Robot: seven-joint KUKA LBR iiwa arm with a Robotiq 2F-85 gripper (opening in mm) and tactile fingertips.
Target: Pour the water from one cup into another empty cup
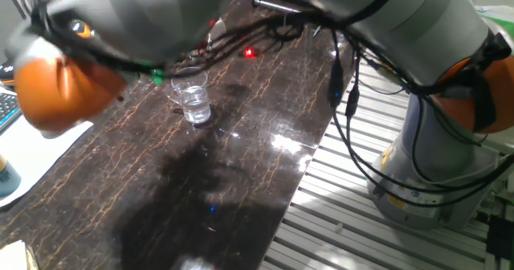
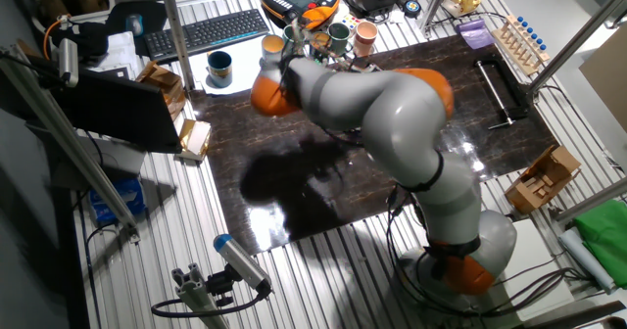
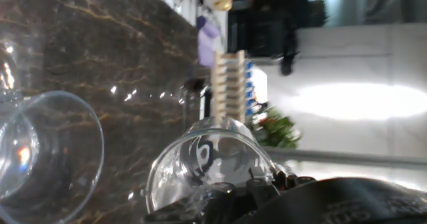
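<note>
In the hand view my gripper [image 3: 230,192] is turned on its side and shut on the shorter rounded cup [image 3: 207,161], which lies tilted with its rim towards the camera. To its left and close by stands the wider cup [image 3: 47,151], its open mouth facing the held cup's rim. One fixed view shows this tumbler [image 1: 193,101] upright on the dark marble table [image 1: 241,165], with what looks like water [image 1: 196,112] in its lower part. The arm's blurred body hides the gripper there. In the other fixed view the hand [image 2: 284,74] hangs over the table's far edge.
Coloured mugs [image 2: 219,67] [image 2: 364,35] and a keyboard [image 2: 206,30] sit behind the table. A wooden rack [image 2: 519,40] and a black bar [image 2: 495,89] are on the right. Slatted metal flooring [image 1: 385,238] surrounds the table.
</note>
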